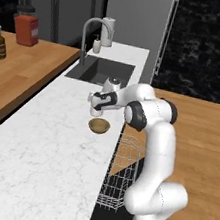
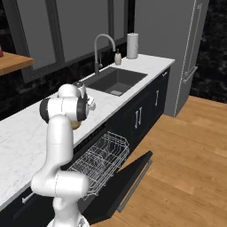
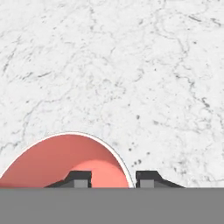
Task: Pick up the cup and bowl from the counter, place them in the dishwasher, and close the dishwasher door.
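Fingertips of the gripper (image 3: 111, 178) are seen straddling the rim of the cup (image 3: 65, 159), one finger (image 3: 78, 178) inside the red-pink hollow, the other outside over the counter (image 3: 131, 65); the wall is between them. The bowl (image 1: 99, 125) sits on the counter near the cup. The dishwasher (image 2: 104, 157) stands open below, its dishwasher door (image 2: 128, 181) dropped.

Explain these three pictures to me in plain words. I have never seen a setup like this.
A white robot arm works in a rendered kitchen. Two cameras ride behind it, left and right; the third sits on its hand, looking down. The gripper straddles the rim of the cup, one finger inside its red hollow, one outside, on the marble counter. Whether it grips yet is unclear. A brown bowl sits beside the cup. Below, the dishwasher door hangs open with its wire rack pulled out.
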Available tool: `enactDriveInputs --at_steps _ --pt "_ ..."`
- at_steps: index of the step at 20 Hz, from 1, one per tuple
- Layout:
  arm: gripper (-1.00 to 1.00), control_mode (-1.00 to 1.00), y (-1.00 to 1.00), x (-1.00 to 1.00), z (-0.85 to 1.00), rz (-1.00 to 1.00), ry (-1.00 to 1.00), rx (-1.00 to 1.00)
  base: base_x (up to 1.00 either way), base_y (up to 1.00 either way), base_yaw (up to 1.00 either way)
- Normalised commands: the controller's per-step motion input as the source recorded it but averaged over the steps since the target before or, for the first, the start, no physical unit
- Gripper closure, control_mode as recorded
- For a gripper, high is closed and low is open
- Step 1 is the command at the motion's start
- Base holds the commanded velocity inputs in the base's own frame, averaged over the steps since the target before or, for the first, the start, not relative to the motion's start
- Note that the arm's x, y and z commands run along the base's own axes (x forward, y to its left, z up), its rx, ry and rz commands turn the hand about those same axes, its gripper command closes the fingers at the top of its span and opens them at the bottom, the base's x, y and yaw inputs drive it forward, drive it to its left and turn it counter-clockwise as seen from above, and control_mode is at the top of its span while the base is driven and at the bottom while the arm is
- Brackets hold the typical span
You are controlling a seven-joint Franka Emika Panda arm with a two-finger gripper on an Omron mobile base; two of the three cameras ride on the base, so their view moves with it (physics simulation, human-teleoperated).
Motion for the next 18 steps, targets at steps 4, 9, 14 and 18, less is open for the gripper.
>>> enactDriveInputs --at_steps 4,9,14,18 --pt "1.0 -1.0 -0.3 -0.18 -0.06 -0.02 0.0 0.02 0.0 0.0 0.0" --pt "1.0 -1.0 -0.62 -0.26 0.0 -0.06 0.0 0.03 0.0 0.0 0.0" --pt "1.0 -1.0 -1.0 -0.52 0.02 -0.12 0.0 0.07 0.0 0.0 0.0" --pt "1.0 -1.0 -1.0 -0.63 0.01 -0.13 0.0 0.08 0.0 0.0 0.0"
